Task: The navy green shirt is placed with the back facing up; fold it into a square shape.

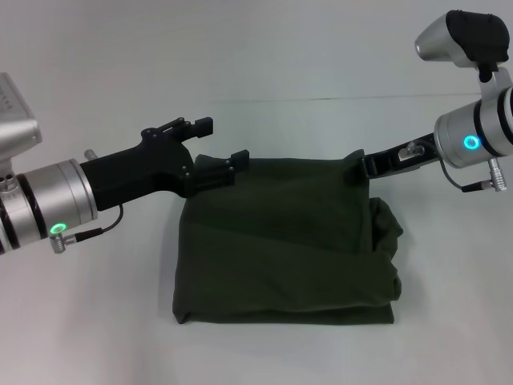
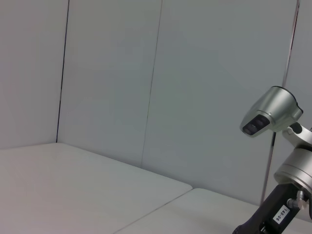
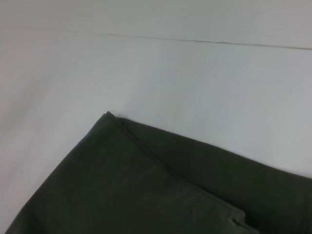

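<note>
head view shows the navy green shirt [image 1: 280, 241] folded into a rough square mid-table [image 1: 96, 321]. left gripper [image 1: 216, 152], fingers spread, sits at its far left corner; right gripper [image 1: 361, 164] pinches the far right corner.

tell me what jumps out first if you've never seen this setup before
The dark green shirt grabs the eye, folded into a rough square in the middle of the white table, with loose fabric bunched along its right edge. The left gripper and right gripper are at the shirt's two far corners, the left one's fingers open above the cloth.
</note>
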{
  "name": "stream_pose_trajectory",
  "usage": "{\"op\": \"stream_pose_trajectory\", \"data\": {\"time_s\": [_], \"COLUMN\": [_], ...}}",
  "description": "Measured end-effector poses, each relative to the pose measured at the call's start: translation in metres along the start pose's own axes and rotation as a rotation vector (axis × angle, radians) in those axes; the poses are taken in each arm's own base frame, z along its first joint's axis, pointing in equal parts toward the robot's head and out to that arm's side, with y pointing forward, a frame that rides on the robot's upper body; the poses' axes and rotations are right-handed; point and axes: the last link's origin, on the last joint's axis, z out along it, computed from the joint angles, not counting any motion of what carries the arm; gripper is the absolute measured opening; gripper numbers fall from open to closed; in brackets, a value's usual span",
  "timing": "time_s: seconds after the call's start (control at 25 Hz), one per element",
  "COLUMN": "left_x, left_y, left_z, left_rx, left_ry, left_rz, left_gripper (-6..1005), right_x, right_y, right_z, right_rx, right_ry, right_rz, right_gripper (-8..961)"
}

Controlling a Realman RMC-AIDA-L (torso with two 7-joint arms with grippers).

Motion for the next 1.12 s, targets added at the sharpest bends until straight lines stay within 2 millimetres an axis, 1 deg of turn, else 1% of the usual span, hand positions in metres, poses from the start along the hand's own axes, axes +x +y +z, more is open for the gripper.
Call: {"op": "stream_pose_trajectory", "data": {"time_s": [0.24,0.56,0.8,0.96,1.12], "left_x": [-0.001,-0.002,-0.002,-0.002,-0.003], "left_y": [0.000,-0.002,-0.002,-0.002,-0.002], "left_z": [0.000,0.000,0.000,0.000,-0.001], "left_rx": [0.004,0.014,0.015,0.017,0.024], "left_ry": [-0.002,-0.006,-0.006,-0.007,0.000], "left_rz": [0.001,0.009,0.011,0.018,0.023], "left_gripper": [887,888,888,888,888], "right_x": [-0.001,-0.014,-0.018,-0.022,-0.021], "right_y": [0.001,0.001,-0.002,-0.006,-0.009], "right_z": [0.000,-0.011,-0.017,-0.017,-0.009], "right_rx": [-0.004,-0.013,0.004,0.037,0.089], "right_ry": [-0.009,-0.062,-0.072,-0.088,-0.083], "right_rz": [-0.002,-0.029,-0.044,-0.059,-0.079], "right_gripper": [55,56,55,62,76]}}
